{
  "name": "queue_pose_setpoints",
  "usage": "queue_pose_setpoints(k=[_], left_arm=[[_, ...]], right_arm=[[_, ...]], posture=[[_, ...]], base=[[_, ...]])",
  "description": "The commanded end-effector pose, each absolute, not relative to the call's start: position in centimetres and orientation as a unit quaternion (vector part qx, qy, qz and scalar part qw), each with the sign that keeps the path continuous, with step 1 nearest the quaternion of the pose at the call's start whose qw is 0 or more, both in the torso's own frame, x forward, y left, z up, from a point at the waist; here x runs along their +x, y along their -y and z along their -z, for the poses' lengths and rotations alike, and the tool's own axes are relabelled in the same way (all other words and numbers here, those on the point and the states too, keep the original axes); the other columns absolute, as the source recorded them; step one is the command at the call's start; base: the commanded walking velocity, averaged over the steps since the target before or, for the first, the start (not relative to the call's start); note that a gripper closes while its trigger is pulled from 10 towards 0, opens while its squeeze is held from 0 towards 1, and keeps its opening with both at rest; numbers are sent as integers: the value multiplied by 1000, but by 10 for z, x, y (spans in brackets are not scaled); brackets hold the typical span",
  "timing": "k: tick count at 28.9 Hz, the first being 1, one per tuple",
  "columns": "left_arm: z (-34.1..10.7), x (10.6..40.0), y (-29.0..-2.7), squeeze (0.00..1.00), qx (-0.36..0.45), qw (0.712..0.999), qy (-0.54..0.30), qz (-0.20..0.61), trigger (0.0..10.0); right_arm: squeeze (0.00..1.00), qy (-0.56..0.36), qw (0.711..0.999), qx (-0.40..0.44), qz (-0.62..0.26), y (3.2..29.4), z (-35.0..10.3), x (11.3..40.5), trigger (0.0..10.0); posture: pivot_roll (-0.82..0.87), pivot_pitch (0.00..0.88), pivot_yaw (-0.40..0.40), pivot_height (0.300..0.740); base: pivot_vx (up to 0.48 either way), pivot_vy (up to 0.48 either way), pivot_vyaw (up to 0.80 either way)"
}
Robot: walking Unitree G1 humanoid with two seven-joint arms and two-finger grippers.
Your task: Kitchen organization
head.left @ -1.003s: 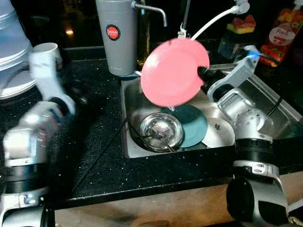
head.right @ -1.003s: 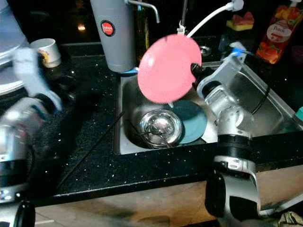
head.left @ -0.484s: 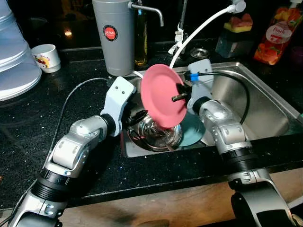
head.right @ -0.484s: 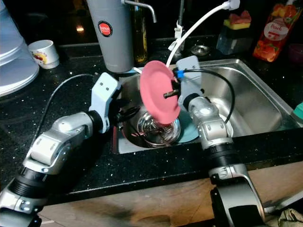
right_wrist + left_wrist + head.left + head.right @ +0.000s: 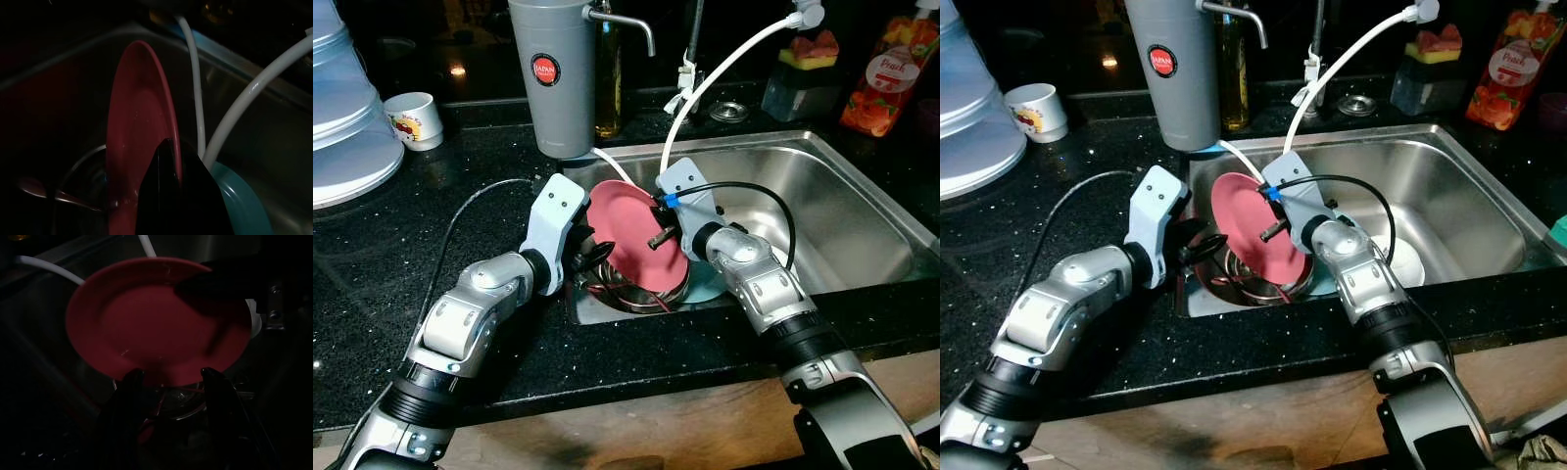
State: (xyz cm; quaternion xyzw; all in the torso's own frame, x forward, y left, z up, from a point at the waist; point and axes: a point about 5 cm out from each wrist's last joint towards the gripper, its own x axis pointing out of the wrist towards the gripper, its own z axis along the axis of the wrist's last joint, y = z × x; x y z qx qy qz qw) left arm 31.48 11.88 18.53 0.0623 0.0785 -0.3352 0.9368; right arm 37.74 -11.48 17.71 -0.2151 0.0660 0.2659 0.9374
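A pink plate (image 5: pixel 631 235) stands tilted on edge in the steel sink (image 5: pixel 822 186), its lower rim resting on a steel bowl (image 5: pixel 641 297). My right gripper (image 5: pixel 657 238) is shut on the plate's rim, one black finger (image 5: pixel 166 196) lying across it. My left gripper (image 5: pixel 595 253) reaches in from the sink's left edge, open, with its fingertips (image 5: pixel 133 379) just short of the plate's (image 5: pixel 156 323) lower edge. A teal plate (image 5: pixel 713 284) lies flat to the right of the bowl, and a white plate (image 5: pixel 1402 264) lies to its right.
A grey water dispenser (image 5: pixel 553 78) stands behind the sink, with a white hose (image 5: pixel 724 73) curving down into it. A white cup (image 5: pixel 413 117) and a translucent container (image 5: pixel 342 117) sit on the black counter (image 5: pixel 460 225) at the left. A juice bottle (image 5: pixel 891 78) stands back right.
My right gripper has lowered the pink plate from above the sink down onto the bowl. My left arm has swung in from the left to the sink's edge beside the plate.
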Motion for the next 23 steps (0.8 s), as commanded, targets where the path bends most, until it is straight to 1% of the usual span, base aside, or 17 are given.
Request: queue_pose_setpoints(k=[1, 6, 14, 15, 16, 17, 18, 22, 23], left_arm=[[-179, 314, -122, 0, 57, 936, -92, 334, 10000], [-175, 314, -119, 0, 74, 934, -97, 335, 10000], [-173, 315, -118, 0, 89, 933, -98, 334, 10000], [-173, 316, -119, 0, 94, 934, -97, 332, 10000], [-174, 317, -119, 0, 97, 934, -97, 330, 10000], [-174, 317, -119, 0, 97, 934, -97, 330, 10000], [-174, 318, -120, 0, 99, 935, -96, 328, 10000], [-174, 318, -122, 0, 99, 936, -96, 323, 10000], [-175, 319, -123, 0, 100, 937, -96, 320, 10000]], right_arm=[[0, -100, 923, -235, -287, 111, -163, 376, 10000], [0, -136, 901, -270, -311, 110, -154, 376, 10000], [0, -142, 895, -282, -315, 111, -154, 377, 10000], [51, -141, 896, -281, -314, 111, -155, 378, 10000], [369, -140, 897, -279, -313, 111, -157, 379, 10000], [369, -140, 897, -279, -313, 111, -157, 379, 10000], [1000, -138, 898, -276, -315, 111, -158, 380, 10000], [1000, -133, 898, -279, -313, 110, -161, 382, 10000], [808, -130, 899, -279, -312, 110, -162, 382, 10000]], posture=[[23, 12, 1, 740], [26, 13, 0, 740], [25, 13, 1, 740], [26, 12, 2, 740], [26, 12, 2, 740], [26, 12, 2, 740], [28, 12, 3, 740], [28, 12, 3, 740], [28, 11, 4, 740]], base=[[0, 0, 0], [0, 0, 0], [0, 0, 0], [0, 0, 0], [0, 0, 0], [0, 0, 0], [0, 0, 0], [0, 0, 0], [0, 0, 0]])
